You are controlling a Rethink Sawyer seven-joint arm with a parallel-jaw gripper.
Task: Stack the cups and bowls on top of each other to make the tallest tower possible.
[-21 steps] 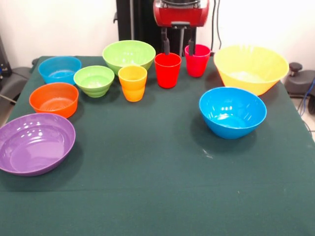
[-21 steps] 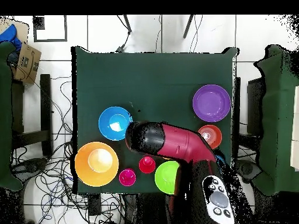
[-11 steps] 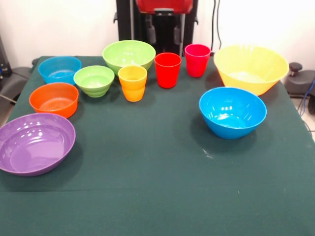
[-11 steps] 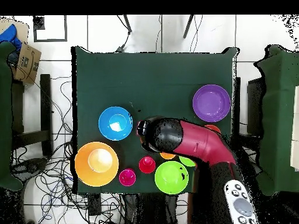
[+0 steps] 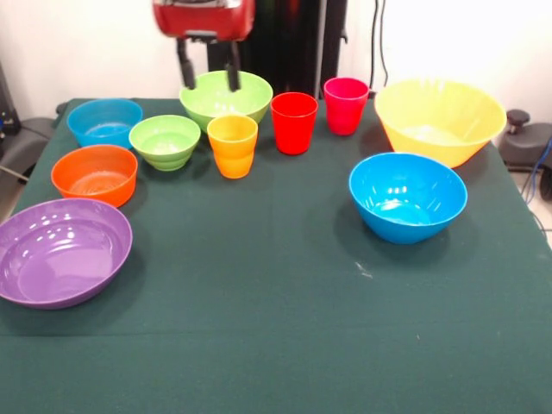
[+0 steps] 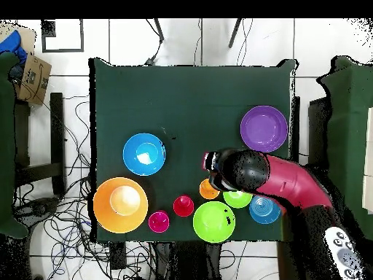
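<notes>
Gripper (image 5: 208, 74) hangs up high w/ its two fingers apart and nothing between them, tips over open table on the camera's side of the yellow-orange cup. Nothing is stacked yet; every cup and bowl sits on its own on the table (image 5: 285, 319).

Relative to the gripper in the front view: yellow-orange cup (image 5: 233, 145) just below and farther from the camera, small green bowl (image 5: 165, 141) below-left, red cup (image 5: 294, 122) to the right, pink cup (image 5: 346, 105) further right. Orange bowl (image 5: 95, 173) and purple bowl (image 5: 62, 250) well off to the lower left, small blue bowl (image 5: 104, 121) left. Big yellow bowl (image 5: 440, 119) and larger blue bowl (image 5: 407, 196) well apart to the right.

Prob. step: line up over a first piece, likely the yellow-orange cup or small green bowl. To do it well: centre over one wall of the piece, one finger inside and one outside the rim, drop straight, avoid nudging the big green bowl behind. Glossy plastic, tapered, so grip below the lip and lift plumb.

No brands, labels or writing readable on anything.
</notes>
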